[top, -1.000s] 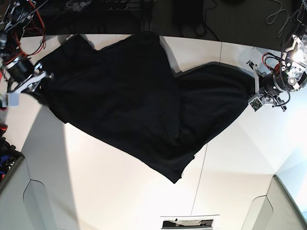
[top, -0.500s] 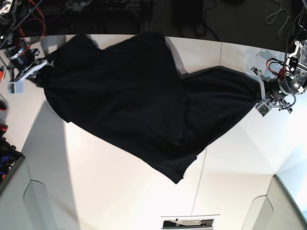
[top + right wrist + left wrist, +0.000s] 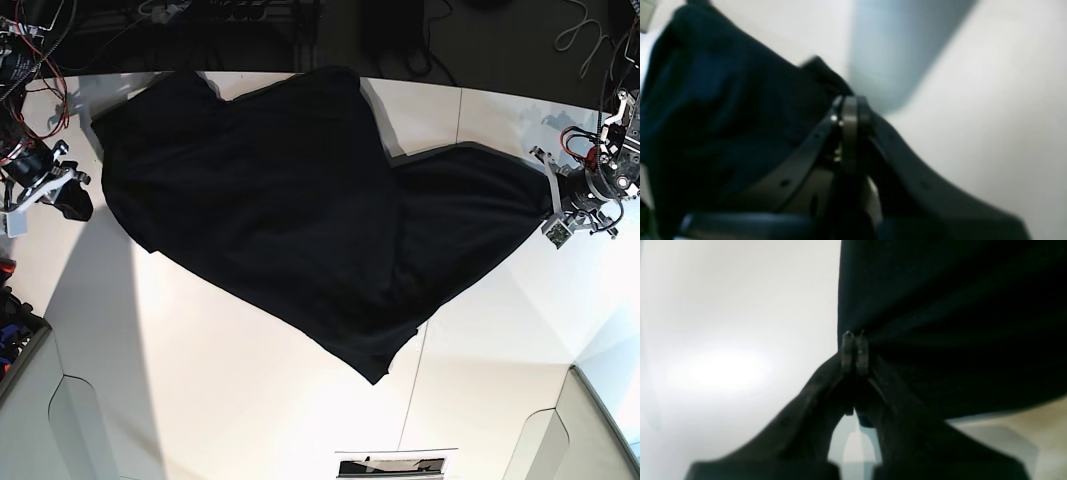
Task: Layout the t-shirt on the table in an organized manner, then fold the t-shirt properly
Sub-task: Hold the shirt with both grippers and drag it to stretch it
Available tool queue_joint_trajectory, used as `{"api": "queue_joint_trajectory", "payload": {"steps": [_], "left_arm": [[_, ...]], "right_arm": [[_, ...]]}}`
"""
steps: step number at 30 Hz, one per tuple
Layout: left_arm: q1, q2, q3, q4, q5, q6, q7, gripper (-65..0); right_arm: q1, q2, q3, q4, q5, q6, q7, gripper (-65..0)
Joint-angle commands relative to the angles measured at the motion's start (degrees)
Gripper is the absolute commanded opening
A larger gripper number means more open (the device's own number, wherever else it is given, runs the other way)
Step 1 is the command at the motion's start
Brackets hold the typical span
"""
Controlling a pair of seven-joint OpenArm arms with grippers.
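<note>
A: Where is the t-shirt (image 3: 290, 200) now?

B: Spread across the far half of the white bench (image 3: 250, 400), black and plain side up, held only by the left arm. One corner points toward the near edge.

A: And the pincers?

B: The left pincer (image 3: 854, 351) is clamped on an edge of the cloth at the right of the scene; folds fan out from its tips. The right pincer (image 3: 848, 113) is closed at the left of the scene, empty, with bare bench between it and the cloth.

A: How will it handle?

B: Soft, light and limp, I judge. It sags and creases wherever it isn't pulled taut, and should slide easily on the smooth panels. Grips belong at hems or shoulder seams, never mid-panel.

A: Texture?

B: Matte knit, wrinkled near the lower corner; the bench is glossy with thin dark seams.
</note>
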Motion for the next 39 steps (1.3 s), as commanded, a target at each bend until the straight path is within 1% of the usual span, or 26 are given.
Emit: {"api": "queue_joint_trajectory", "payload": {"steps": [1,3,7,9,12,15,18,20,26,29,31,33,34,36,39], "left_arm": [[0.5,-0.7,0.3,-0.9,1.0,-0.6,4.5,-65.0],[0.3,-0.6,0.3,-0.9,0.4,-0.7,4.6,-65.0],[0.2,-0.6,0.3,-0.9,-0.6,-0.7,4.5,-65.0],[0.0,-0.4,0.3,-0.9,-0.7,-1.0,4.3,-65.0],[-0.2,0.3,0.3,-0.9,-0.7,-1.3,4.3,-65.0],[-0.4,0.9,0.3,-0.9,-0.5,-1.3,4.3,-65.0],[-0.5,0.8,0.3,-0.9,1.3,-1.3,4.3,-65.0],[-0.5,0.8,0.3,-0.9,3.8,-1.3,4.3,-65.0],[-0.9,0.8,0.3,-0.9,5.0,-1.3,4.3,-65.0],[-1.6,0.8,0.3,-0.9,6.9,-1.3,4.4,-65.0],[-2.7,0.8,0.3,-0.9,7.9,-0.4,4.4,-65.0],[-4.5,0.8,0.3,-0.9,8.0,1.4,4.8,-65.0],[-5.6,0.8,0.3,-0.9,8.0,1.5,4.8,-65.0],[-8.0,0.9,0.3,-0.9,7.8,1.5,4.8,-65.0],[-11.8,0.9,0.3,-0.9,4.2,1.4,4.9,-65.0]], "right_arm": [[0.5,0.0,0.3,2.3,2.1,0.8,0.3,-65.0],[-0.3,-1.9,0.3,5.0,3.2,0.8,-0.3,-65.0],[-2.4,-5.7,0.0,5.6,1.7,0.8,-0.7,-65.0],[-3.6,-7.3,-0.7,4.6,-1.0,0.9,0.0,-65.0],[-5.1,-7.3,-3.1,0.8,-6.7,0.8,2.6,-65.0],[-4.9,-5.9,-4.3,-4.8,-11.5,0.8,7.4,-65.0],[-4.5,-3.4,-4.3,-8.8,-12.7,0.7,12.2,-65.0],[-3.5,-1.4,-4.3,-9.9,-12.7,0.7,12.8,-65.0],[2.2,4.5,-4.2,-10.3,-14.6,0.3,12.9,-65.0],[5.6,7.0,-4.2,-10.4,-15.4,0.3,12.8,-65.0],[7.6,8.0,-4.2,-10.4,-15.4,0.3,12.8,-65.0],[9.4,8.5,-4.2,-10.4,-14.9,-0.2,12.7,-65.0],[10.0,8.5,-4.2,-10.3,-14.3,-0.3,12.2,-65.0],[11.0,8.3,-4.2,-10.3,-10.6,-0.3,9.3,-65.0],[10.9,8.1,-4.2,-10.3,-4.1,-0.3,4.0,-65.0]]}}
